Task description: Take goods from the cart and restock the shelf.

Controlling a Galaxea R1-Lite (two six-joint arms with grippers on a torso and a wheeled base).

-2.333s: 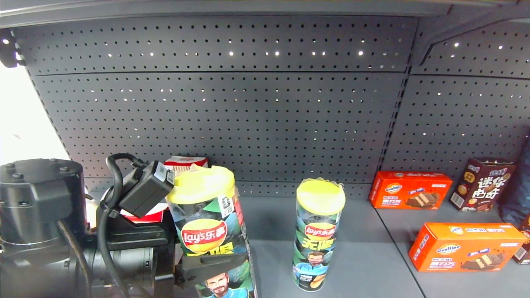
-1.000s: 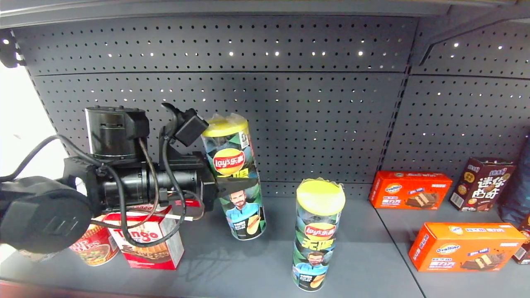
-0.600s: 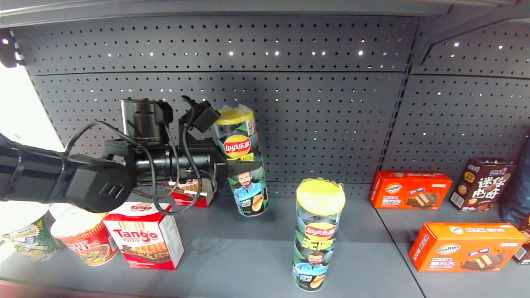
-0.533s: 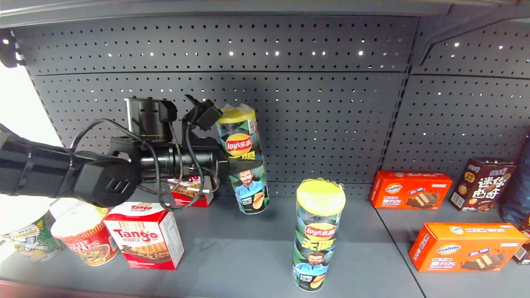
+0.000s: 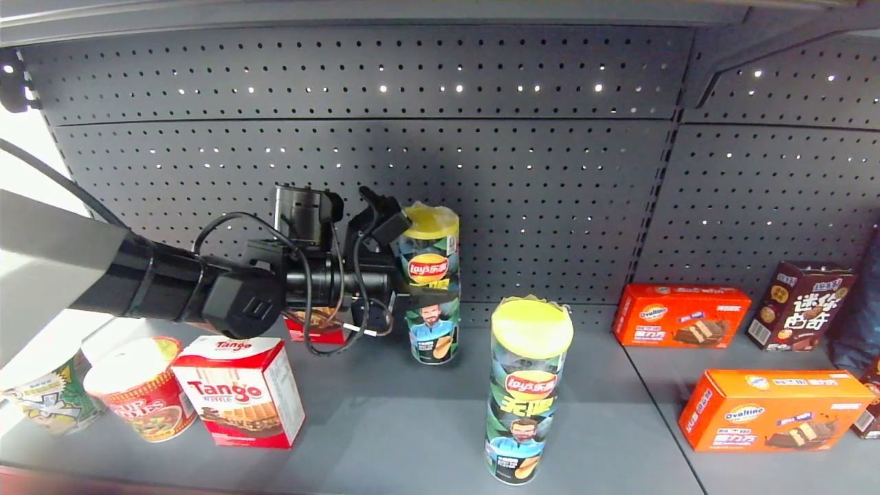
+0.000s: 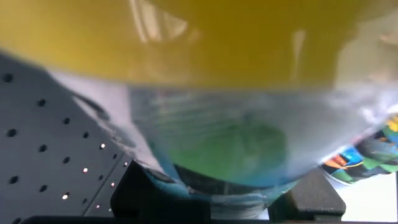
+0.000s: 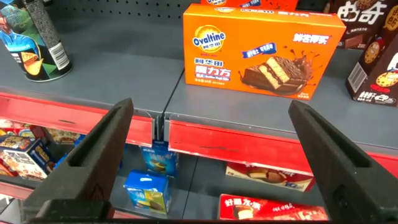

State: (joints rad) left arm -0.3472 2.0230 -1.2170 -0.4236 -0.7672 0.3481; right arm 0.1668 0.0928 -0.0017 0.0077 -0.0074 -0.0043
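Left end effector (image 5: 432, 294) clamps one chip can (image 5: 427, 265); second can (image 5: 528, 393) stands free.

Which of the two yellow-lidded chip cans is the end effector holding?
The rear chip can, close to the pegboard: the left end effector clamps its middle. The front chip can stands free on the shelf.

This was a shop, evidently a supermarket aisle. A grey metal shelf (image 5: 385, 426) crossed the lower half of the head view, backed by a perforated panel (image 5: 440, 172) above. Packaged snacks stood on it: a chip can (image 5: 528, 392) lower centre, an orange box (image 5: 773, 409) lower right, a cup of noodles (image 5: 141, 388) lower left. In the right wrist view a red price rail (image 7: 249, 140) edged the shelf, with more boxed goods (image 7: 149, 190) beneath.
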